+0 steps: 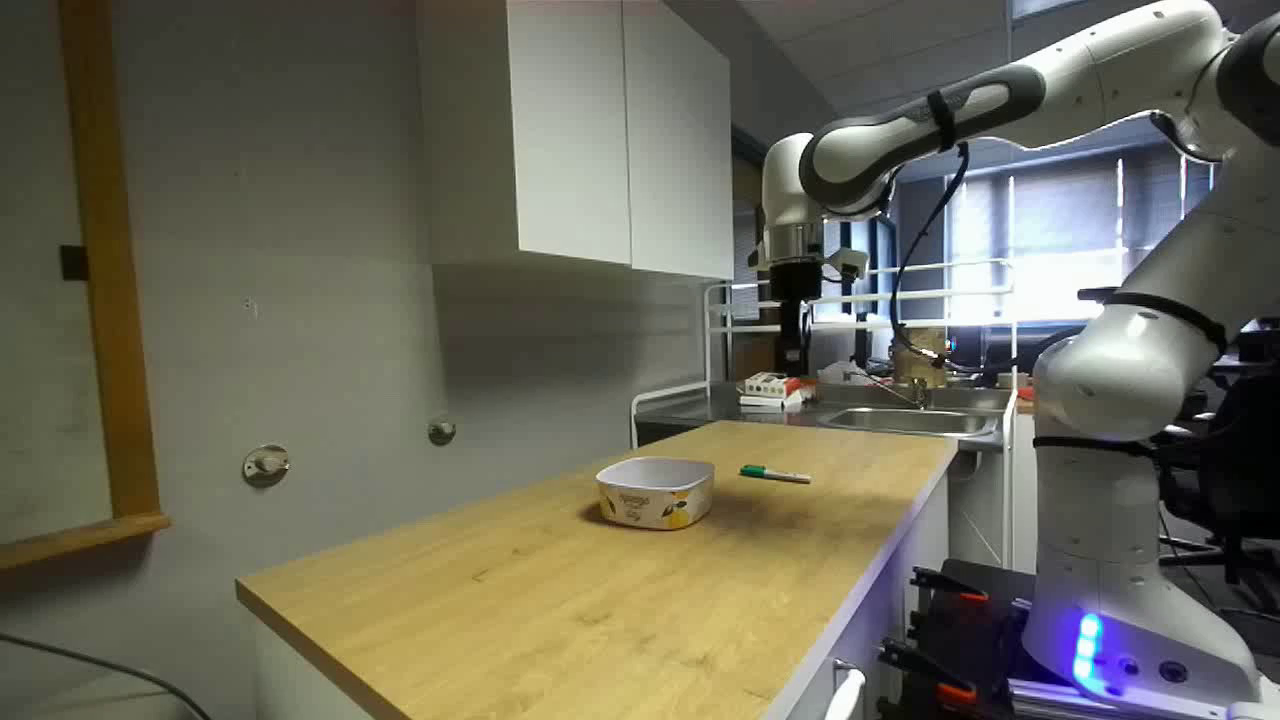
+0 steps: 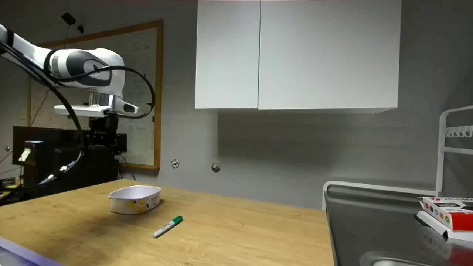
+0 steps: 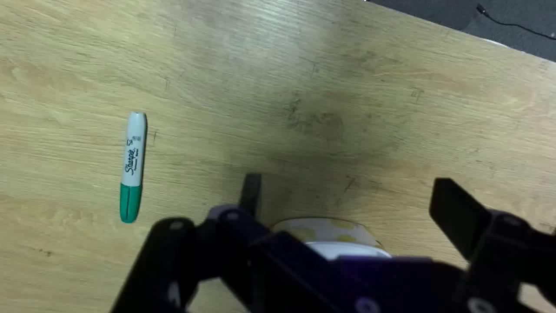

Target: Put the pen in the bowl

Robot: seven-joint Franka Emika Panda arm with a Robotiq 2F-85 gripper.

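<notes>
The slim grey, green-capped marker pen lies on the pale wood-grain desk near the round-cornered, lemon-printed white bowl, so reaching seems the step: the black claw, wide and empty (high above the desk), should move over the marker pen and descend.

One pen, one bowl, one end effector.
</notes>
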